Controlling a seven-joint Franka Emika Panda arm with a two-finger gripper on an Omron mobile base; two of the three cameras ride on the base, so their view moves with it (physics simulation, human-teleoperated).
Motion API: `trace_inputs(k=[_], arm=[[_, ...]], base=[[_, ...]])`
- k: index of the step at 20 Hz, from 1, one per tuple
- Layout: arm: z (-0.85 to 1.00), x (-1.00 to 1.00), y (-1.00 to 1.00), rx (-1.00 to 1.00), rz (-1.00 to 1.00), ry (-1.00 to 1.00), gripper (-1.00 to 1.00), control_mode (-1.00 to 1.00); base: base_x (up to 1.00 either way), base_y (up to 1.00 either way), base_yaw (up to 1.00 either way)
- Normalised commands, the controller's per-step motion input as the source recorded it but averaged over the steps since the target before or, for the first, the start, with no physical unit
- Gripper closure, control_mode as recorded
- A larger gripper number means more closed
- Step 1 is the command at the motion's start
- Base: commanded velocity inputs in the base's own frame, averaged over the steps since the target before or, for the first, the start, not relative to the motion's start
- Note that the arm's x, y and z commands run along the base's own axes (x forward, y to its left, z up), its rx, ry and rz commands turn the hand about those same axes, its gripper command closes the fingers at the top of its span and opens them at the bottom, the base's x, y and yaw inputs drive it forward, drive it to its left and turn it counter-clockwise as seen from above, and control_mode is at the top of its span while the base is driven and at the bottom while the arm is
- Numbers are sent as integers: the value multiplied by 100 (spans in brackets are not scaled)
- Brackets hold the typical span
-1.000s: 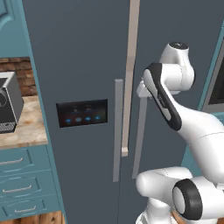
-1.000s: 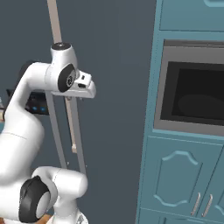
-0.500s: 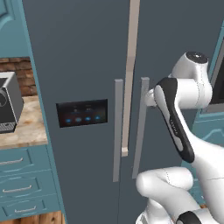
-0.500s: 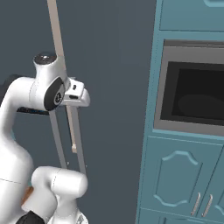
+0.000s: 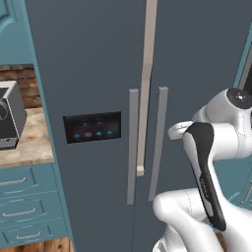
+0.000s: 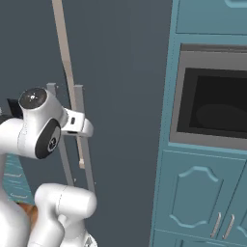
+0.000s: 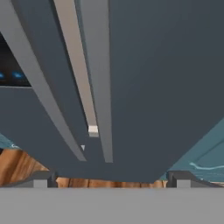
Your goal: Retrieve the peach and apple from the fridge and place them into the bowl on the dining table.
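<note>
The fridge [image 5: 98, 74] stands straight ahead, dark slate-grey, with both doors hiding its inside. Its two long grey handles [image 5: 131, 147] [image 5: 158, 142] flank a pale beige strip [image 5: 145, 88] between the doors. A black panel with blue lights [image 5: 92, 127] sits on the left door. My gripper [image 7: 111, 180] is open, its fingertips [image 7: 43, 179] wide apart and empty, facing the right door [image 7: 166, 78] a short way off. The hand [image 6: 78, 125] hovers just in front of the right handle [image 6: 82, 140]. The peach, apple, bowl and dining table are out of view.
Left of the fridge is a marbled counter [image 5: 29, 142] on teal drawers, with a dark appliance [image 5: 7, 118] on it. On the right, teal cabinets [image 6: 193, 193] hold a built-in oven [image 6: 212, 106]. Wooden floor [image 7: 17, 166] lies below.
The gripper has gone from shut to open. The hand has dropped lower and drawn back a little from the right handle, and the elbow has swung out to the right.
</note>
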Motion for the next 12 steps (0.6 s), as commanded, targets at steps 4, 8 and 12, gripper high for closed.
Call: trace_inputs(k=[4,8,12], arm=[[-10,-24,0,0,0,-7,-100,-100],[0,0,0,0,0,0,-100,100],[0,0,0,0,0,0,-100,100]], base=[[0,0,0],[-2,0,0],[-44,0,0]])
